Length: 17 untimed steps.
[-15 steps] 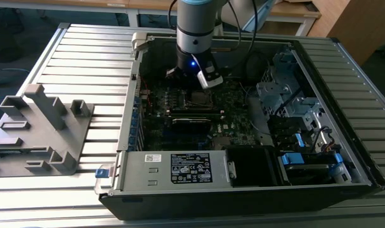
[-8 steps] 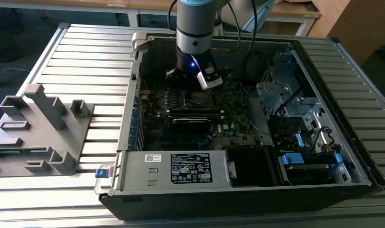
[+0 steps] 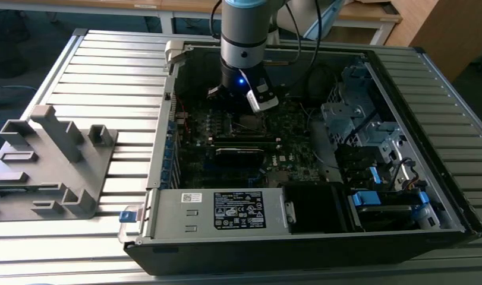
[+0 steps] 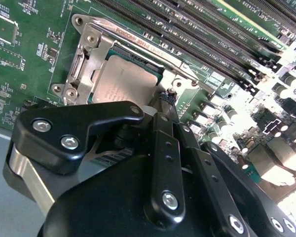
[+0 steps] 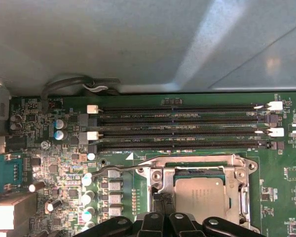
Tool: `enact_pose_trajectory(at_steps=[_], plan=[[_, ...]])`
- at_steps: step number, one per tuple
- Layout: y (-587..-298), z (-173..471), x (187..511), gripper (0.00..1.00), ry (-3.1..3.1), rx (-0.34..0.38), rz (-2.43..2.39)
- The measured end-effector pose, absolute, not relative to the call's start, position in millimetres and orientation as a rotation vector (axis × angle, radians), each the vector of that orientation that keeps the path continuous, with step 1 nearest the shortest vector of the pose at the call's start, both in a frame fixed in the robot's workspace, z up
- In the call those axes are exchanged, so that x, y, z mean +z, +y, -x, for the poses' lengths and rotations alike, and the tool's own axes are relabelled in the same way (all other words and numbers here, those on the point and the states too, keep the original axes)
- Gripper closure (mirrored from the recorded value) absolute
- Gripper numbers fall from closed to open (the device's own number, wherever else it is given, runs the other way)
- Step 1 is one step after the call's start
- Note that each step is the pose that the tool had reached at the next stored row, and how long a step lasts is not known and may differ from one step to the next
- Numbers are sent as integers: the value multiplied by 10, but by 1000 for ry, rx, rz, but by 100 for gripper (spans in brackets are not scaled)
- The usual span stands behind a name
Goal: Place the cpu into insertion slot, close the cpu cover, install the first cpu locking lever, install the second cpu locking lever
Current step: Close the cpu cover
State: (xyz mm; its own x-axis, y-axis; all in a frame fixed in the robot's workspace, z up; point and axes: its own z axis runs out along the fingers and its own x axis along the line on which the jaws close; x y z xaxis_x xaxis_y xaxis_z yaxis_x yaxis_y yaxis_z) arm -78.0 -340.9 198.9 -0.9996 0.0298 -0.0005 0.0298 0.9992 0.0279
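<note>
The cpu (image 4: 123, 81) (image 5: 200, 197), a dull silvery square, lies flat in the insertion slot (image 5: 197, 173) on the green board. The cpu cover (image 4: 94, 47) (image 5: 190, 161), a silvery frame, lies down around it. One wire locking lever (image 5: 119, 168) runs out from the socket corner across the board. Another runs along the socket's side (image 4: 80, 69). My gripper (image 4: 166, 97) (image 5: 162, 201) is shut, with its black fingertips at the socket's corner beside the cpu, by the edge of the cpu cover. In the exterior view the gripper (image 3: 244, 116) reaches down into the open case.
Long black memory slots (image 5: 182, 128) (image 4: 212, 29) run beside the socket, with capacitors (image 5: 59, 128) and a cable (image 5: 69, 84) nearby. A grey power supply box (image 3: 224, 211) and a drive cage (image 3: 383, 196) fill the case front. A grey fixture (image 3: 50, 160) stands at the exterior view's left.
</note>
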Motion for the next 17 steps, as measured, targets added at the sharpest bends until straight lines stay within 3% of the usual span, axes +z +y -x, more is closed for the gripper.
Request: enact_pose_trajectory(at_steps=[17], plan=[[-3409, 778, 2102, 90, 3140, 44, -47]])
